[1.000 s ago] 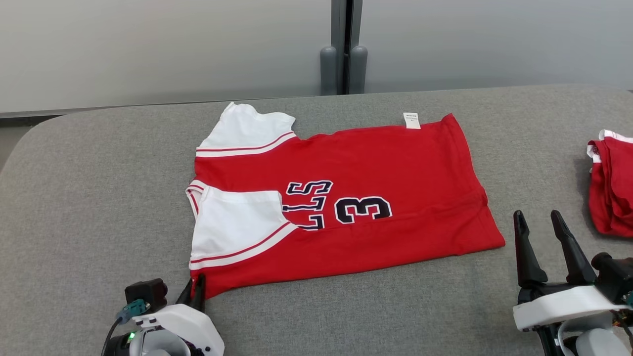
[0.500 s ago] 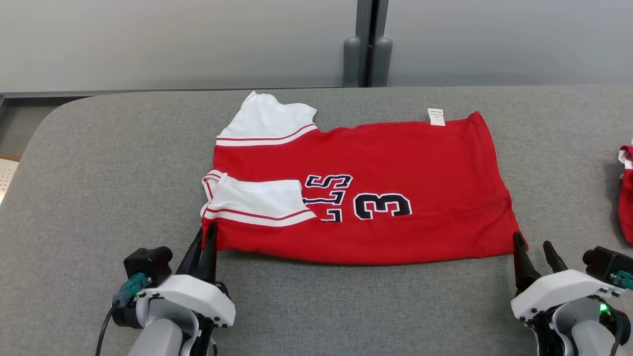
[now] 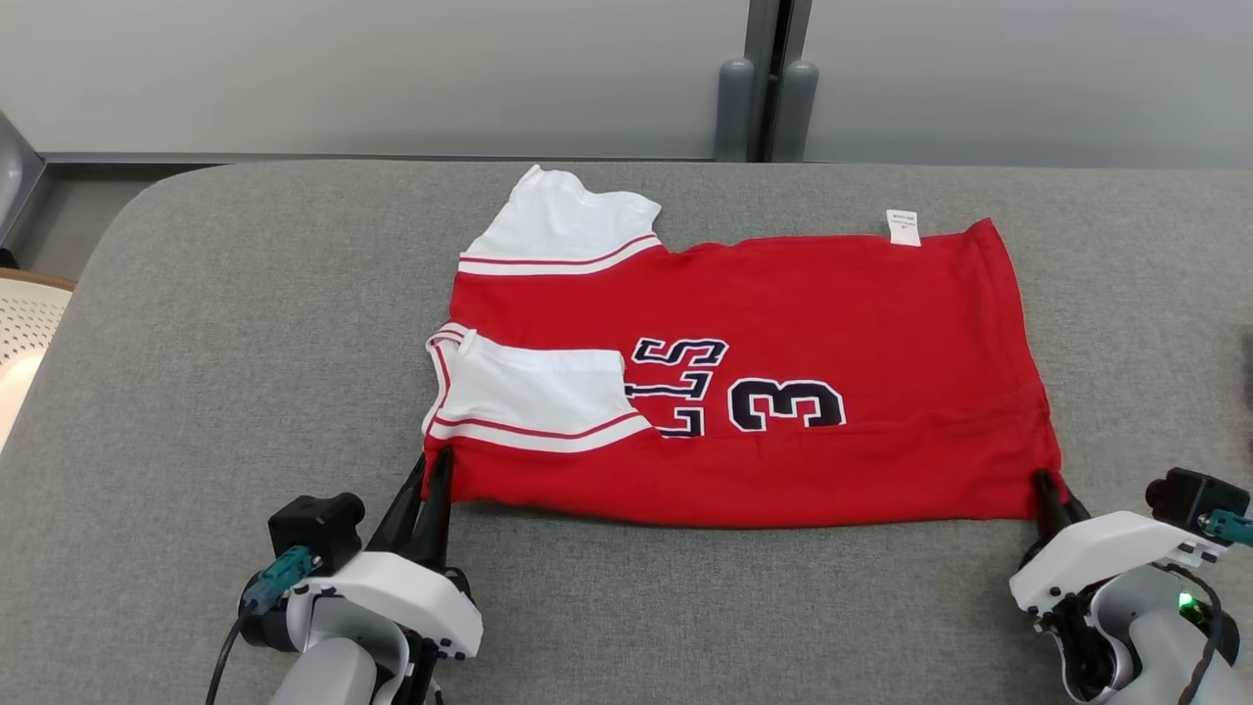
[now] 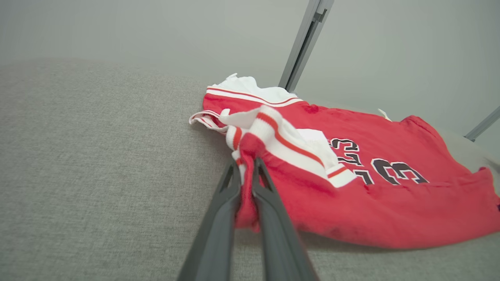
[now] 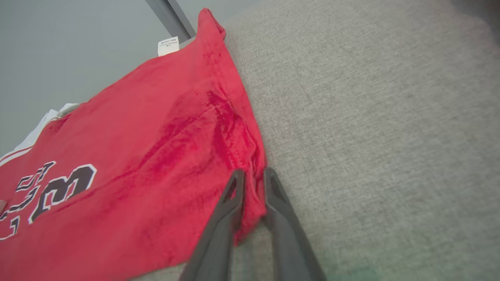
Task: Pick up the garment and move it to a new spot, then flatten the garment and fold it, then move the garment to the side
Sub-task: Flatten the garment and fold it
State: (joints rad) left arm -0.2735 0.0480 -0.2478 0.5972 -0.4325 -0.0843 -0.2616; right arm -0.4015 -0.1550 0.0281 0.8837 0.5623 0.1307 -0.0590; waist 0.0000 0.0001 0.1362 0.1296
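Observation:
The garment [image 3: 783, 323] is a red jersey with white sleeves and a dark "3", lying spread on the grey table [image 3: 245, 323]. My left gripper [image 3: 438, 468] is shut on the garment's near left corner; in the left wrist view the red and white cloth [image 4: 250, 156] bunches between my left gripper's [image 4: 246, 164] fingers. My right gripper [image 3: 1052, 487] is closing on the near right corner. In the right wrist view its fingers close on the red hem [image 5: 254, 171], with my right gripper [image 5: 253, 174] at the cloth's edge. The near edge hangs slightly taut between both grippers.
A white label [image 3: 903, 227] sticks out at the garment's far edge. A grey post [image 3: 764, 88] stands behind the table against a pale wall. A pale perforated object [image 3: 24, 333] shows off the table's left side. Bare grey table lies to the left and right of the garment.
The camera has shifted, moving the whole picture rightward. My right gripper has moved in and is closing on the near right corner. The left gripper lifted its corner.

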